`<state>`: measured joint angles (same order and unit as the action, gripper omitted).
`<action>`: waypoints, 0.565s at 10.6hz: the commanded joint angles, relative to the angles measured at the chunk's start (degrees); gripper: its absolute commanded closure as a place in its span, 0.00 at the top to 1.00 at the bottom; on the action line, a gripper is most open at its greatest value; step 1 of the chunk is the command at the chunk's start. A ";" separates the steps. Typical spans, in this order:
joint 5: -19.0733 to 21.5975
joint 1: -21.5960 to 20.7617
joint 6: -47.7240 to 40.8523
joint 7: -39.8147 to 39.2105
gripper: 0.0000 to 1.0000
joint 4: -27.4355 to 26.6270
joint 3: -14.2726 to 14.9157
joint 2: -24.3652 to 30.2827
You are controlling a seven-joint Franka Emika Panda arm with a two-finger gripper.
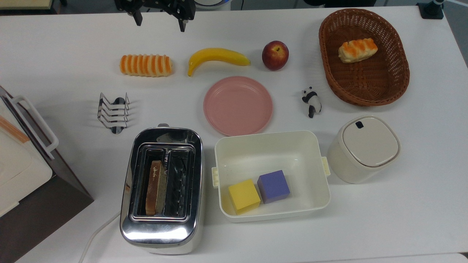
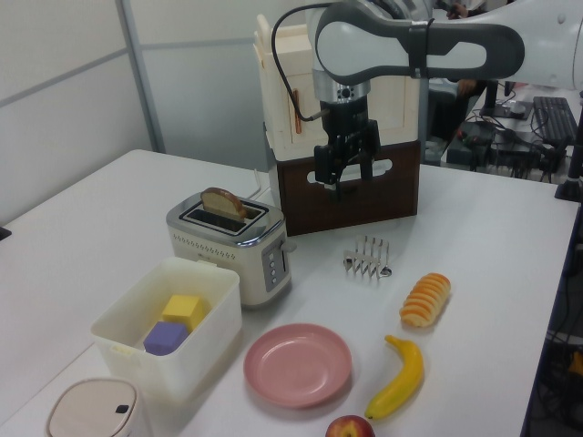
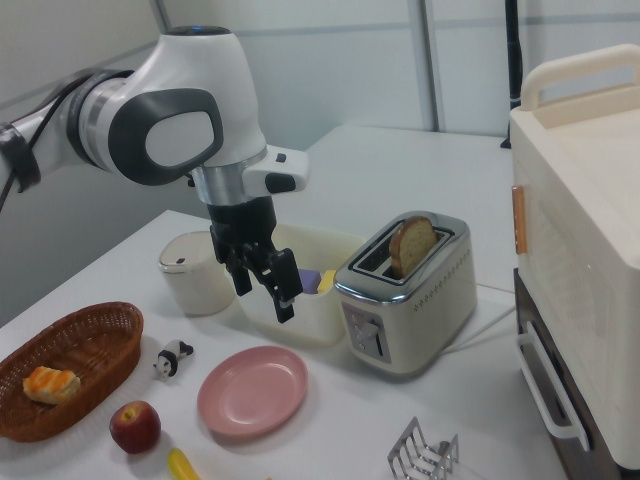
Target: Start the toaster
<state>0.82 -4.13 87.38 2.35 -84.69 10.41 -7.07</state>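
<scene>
The chrome two-slot toaster (image 1: pixel 162 190) stands at the table's near edge in the top view, with a slice of bread (image 1: pixel 154 186) upright in the top view's left slot. Its small lever (image 1: pixel 162 125) sticks out of the end facing the toast rack. The toaster (image 2: pixel 232 241) also shows in the left view and the toaster (image 3: pixel 410 295) in the right view. My gripper (image 1: pixel 159 22) hangs open and holds nothing, high over the far edge of the table and well away from the toaster. The gripper (image 2: pixel 342 175) points downward, as does the gripper (image 3: pixel 265 290).
Between gripper and toaster lie a striped bread roll (image 1: pixel 146 65), a banana (image 1: pixel 217 57) and a wire toast rack (image 1: pixel 113 111). A pink plate (image 1: pixel 237 105), a white bin (image 1: pixel 272 140) holding two cubes, a lidded canister (image 1: pixel 365 148), an apple (image 1: pixel 275 55), a panda figure (image 1: pixel 312 101) and a wicker basket (image 1: pixel 398 80) lie on the top view's right. A white-and-brown appliance (image 1: pixel 22 171) stands at the top view's left.
</scene>
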 commanded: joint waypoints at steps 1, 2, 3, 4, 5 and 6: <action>-0.81 -0.97 -0.81 -1.20 1.00 -0.47 0.31 -0.31; -0.90 -1.05 -0.72 -1.29 1.00 -0.39 0.22 -0.40; -0.90 -0.97 -0.54 -1.38 1.00 -0.30 0.22 -0.49; -0.21 -0.88 0.68 -1.29 1.00 -0.21 0.22 -0.49; -0.11 -0.97 2.78 -0.77 1.00 -0.47 0.13 -0.57; -0.02 -1.14 4.28 -0.42 1.00 -0.47 -0.04 -1.36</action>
<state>0.82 -4.39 88.35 2.30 -84.72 10.31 -8.02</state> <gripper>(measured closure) 0.000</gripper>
